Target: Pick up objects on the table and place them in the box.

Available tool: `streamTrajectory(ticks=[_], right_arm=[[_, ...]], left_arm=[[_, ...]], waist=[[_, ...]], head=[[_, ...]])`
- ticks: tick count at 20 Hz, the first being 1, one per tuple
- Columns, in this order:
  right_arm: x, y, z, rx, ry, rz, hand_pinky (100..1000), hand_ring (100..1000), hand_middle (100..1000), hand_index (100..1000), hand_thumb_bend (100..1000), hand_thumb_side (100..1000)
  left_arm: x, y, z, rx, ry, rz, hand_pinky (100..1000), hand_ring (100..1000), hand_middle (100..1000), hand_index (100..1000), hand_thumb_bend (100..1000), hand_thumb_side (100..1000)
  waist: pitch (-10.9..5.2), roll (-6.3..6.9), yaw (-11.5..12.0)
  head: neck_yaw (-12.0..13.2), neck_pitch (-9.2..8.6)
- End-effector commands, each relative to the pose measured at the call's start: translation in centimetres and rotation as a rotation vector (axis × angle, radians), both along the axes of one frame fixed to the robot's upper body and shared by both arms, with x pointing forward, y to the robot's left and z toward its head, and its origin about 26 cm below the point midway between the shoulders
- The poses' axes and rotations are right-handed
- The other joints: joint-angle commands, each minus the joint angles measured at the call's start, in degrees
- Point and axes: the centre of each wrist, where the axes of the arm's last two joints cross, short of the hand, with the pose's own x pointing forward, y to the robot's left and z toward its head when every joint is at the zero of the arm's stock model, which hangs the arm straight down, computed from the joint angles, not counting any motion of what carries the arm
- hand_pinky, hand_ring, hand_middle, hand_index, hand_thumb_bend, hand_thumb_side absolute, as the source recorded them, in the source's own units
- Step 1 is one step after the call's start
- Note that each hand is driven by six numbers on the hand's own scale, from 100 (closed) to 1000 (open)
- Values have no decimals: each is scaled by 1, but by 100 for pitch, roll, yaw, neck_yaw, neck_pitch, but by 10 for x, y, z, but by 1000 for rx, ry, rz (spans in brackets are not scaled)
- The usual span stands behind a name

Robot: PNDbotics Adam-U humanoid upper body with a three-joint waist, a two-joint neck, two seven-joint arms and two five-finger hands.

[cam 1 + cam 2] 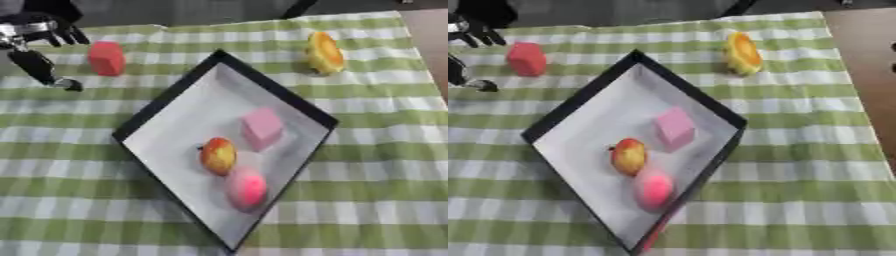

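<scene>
Pink cube (262, 128), apple (218, 155) and peach (246, 187) boxed (166, 98). Red block (107, 58) and yellow tart (325, 52) remain near the table's far edge; my left hand (35, 42) spread beside the block.

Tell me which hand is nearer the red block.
Left. The left hand is just left of the red block, fingers spread and apart from it. The right hand shows in no view.
</scene>
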Motion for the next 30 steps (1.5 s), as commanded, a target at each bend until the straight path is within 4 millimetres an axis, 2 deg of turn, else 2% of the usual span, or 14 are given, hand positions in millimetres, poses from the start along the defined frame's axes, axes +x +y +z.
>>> streamTrajectory(ticks=[1, 2, 3, 7, 14, 19, 20, 23, 30], right_arm=[[-2, 0, 9, -29, -23, 2, 866, 948, 767, 918, 100, 602], [-2, 0, 10, -30, -23, 3, 866, 948, 766, 918, 100, 602], [-1, 0, 10, -31, -23, 4, 866, 948, 766, 918, 100, 602], [-1, 0, 9, -34, -20, 4, 866, 947, 766, 917, 100, 603], [-1, 1, 8, -36, -17, 7, 866, 946, 766, 917, 100, 604], [0, 1, 9, -38, -18, 12, 866, 946, 766, 917, 100, 604], [0, 1, 9, -38, -18, 12, 866, 945, 766, 916, 100, 603], [1, 3, 11, -41, -29, 20, 865, 945, 766, 916, 100, 603], [2, 5, 15, -41, -43, 32, 865, 944, 766, 916, 100, 603]], left_arm=[[-5, 7, 24, 12, -81, 22, 836, 866, 797, 841, 617, 100], [-5, 7, 26, 17, -89, 23, 835, 866, 796, 841, 596, 100], [-5, 7, 28, 24, -94, 24, 835, 866, 796, 841, 623, 100], [-6, 5, 34, 37, -121, 19, 832, 862, 795, 841, 600, 100], [-7, 0, 45, 15, -201, -2, 819, 850, 795, 830, 517, 100], [-6, -1, 44, 8, -230, -8, 818, 850, 796, 830, 516, 100], [-5, -2, 44, 7, -233, -10, 815, 852, 811, 839, 545, 100], [-3, -5, 42, 6, -251, -11, 816, 855, 812, 838, 550, 100], [2, 2, 30, 24, -209, 30, 817, 860, 808, 835, 574, 100]], waist=[[-9, 22, -7], [-5, 26, -8], [-2, 28, -10], [8, 31, -29], [26, 15, -56], [31, 14, -75], [37, 12, -81], [96, 34, -221], [174, 84, -391]], head=[[43, -88], [47, -94], [50, -99], [57, -122], [23, -146], [23, -165], [27, -176], [96, -268], [151, -340]])
